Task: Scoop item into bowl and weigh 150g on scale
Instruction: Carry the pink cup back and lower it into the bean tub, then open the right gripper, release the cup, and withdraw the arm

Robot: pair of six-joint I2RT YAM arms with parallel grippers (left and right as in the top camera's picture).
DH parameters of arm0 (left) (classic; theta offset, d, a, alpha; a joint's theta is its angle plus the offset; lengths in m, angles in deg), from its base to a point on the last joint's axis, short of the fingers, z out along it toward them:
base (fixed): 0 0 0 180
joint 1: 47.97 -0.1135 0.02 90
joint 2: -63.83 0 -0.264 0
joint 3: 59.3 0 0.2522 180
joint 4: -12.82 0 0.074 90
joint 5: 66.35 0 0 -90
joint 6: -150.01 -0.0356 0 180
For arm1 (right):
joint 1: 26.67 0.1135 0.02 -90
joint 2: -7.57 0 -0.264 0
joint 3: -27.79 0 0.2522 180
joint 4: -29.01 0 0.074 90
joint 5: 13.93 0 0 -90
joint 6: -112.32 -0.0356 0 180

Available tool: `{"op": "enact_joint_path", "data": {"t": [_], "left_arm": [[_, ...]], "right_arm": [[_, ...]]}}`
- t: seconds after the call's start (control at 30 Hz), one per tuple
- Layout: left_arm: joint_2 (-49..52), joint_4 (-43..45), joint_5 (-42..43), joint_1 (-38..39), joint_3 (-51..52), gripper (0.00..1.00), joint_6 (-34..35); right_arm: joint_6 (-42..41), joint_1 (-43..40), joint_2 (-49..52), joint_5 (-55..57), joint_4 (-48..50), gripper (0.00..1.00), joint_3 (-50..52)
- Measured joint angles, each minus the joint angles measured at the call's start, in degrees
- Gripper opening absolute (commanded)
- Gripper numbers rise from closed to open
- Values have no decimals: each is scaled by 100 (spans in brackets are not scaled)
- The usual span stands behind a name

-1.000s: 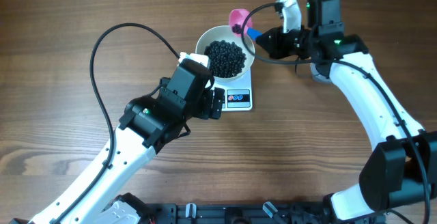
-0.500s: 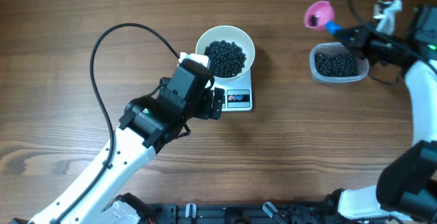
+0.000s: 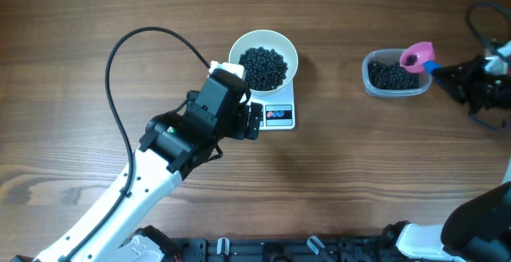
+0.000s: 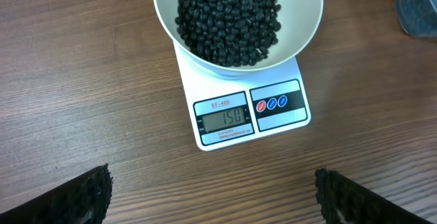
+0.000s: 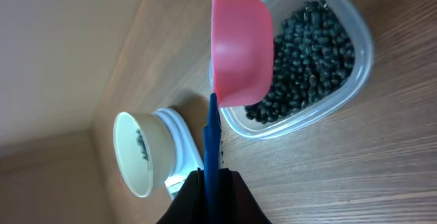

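Small round black bead-like pieces (image 4: pixel 229 19), heaped in the round plain white bowl (image 4: pixel 305 26) and covering its bottom. Bowl set on the small flat white rectangular kitchen scale (image 4: pixel 273 125), toward the far edge of the wooden table (image 3: pixel 80 38), about mid-width. Reads 150 on the grey display (image 4: pixel 224 119). More of the same black pieces in a clear rounded-rectangle plastic tub (image 3: pixel 369 82) near the table's right edge, well apart from the scale. Over the tub's right end, a pink scoop (image 3: pixel 417 54) on a blue handle (image 3: pixel 432 68), handle pinched in the closed right gripper (image 5: pixel 208 183). Left gripper (image 4: pixel 213 175) spread wide, holding nothing, hovering just on the near side of the scale.
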State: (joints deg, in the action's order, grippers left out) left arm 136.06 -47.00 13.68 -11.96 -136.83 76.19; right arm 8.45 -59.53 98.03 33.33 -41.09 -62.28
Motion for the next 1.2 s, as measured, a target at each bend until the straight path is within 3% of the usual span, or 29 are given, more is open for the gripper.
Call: {"op": "enact_joint_path", "data": {"t": [0.13,0.43,0.57,0.6,0.63,0.77,0.87,1.03,1.2], "left_arm": [[0,0,0,0,0,100,0],[0,0,0,0,0,100,0],[0,-2,0,0,0,100,0],[0,0,0,0,0,100,-2],[0,0,0,0,0,100,0],[0,-2,2,0,0,100,0],[0,0,0,0,0,100,0],[0,0,0,0,0,100,0],[0,2,0,0,0,100,0]], "right_arm": [[-503,533,0,968,-31,4,0],[-887,824,501,1043,284,9,0],[-986,846,640,1056,269,31,0],[-1045,846,640,1097,251,39,0],[-1045,846,640,1121,234,58,0],[-1073,846,640,1482,72,88,0],[-1049,846,640,1849,-107,100,0],[-1034,846,522,2205,-387,100,0],[-848,846,-1108,2352,-487,100,-11]]}}
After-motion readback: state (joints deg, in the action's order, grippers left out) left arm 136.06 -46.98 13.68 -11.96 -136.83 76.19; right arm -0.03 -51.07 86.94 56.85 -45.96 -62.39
